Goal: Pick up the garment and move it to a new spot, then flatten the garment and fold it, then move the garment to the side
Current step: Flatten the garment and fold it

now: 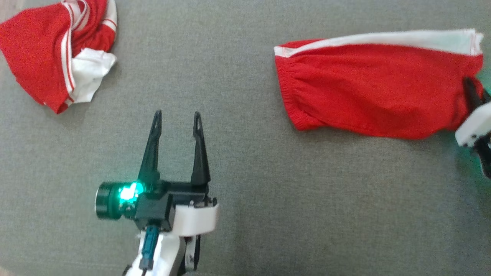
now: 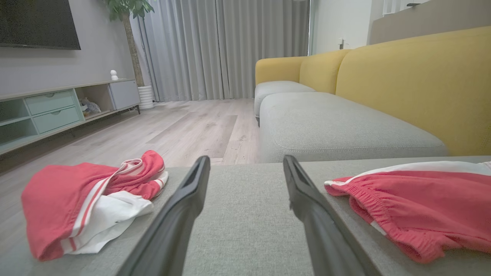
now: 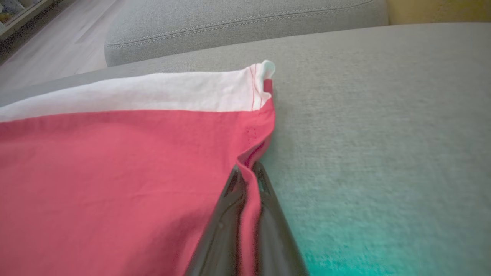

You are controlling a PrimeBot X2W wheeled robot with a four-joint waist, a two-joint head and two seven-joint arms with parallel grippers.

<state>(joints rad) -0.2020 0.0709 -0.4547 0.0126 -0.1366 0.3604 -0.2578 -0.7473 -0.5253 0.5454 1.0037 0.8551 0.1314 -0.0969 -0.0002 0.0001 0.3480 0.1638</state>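
Observation:
A red garment (image 1: 376, 88) with a white side band and an elastic waistband lies spread flat on the grey cushion at the right. My right gripper (image 1: 471, 90) sits at its right-hand edge. In the right wrist view the gripper (image 3: 247, 168) is shut, with a fold of the garment's (image 3: 115, 172) red hem pinched between the fingers. My left gripper (image 1: 177, 114) hovers over bare cushion to the left of the garment, open and holding nothing. In the left wrist view the gripper (image 2: 246, 159) points between the two garments, with this garment (image 2: 422, 203) on its right.
A second red-and-white garment (image 1: 50, 57) lies crumpled at the cushion's far left corner (image 2: 76, 199). The grey cushion (image 1: 245, 172) ends just past it, with wooden floor (image 2: 184, 126) beyond. A yellow sofa (image 2: 402, 84) and a TV cabinet (image 2: 53, 111) stand further off.

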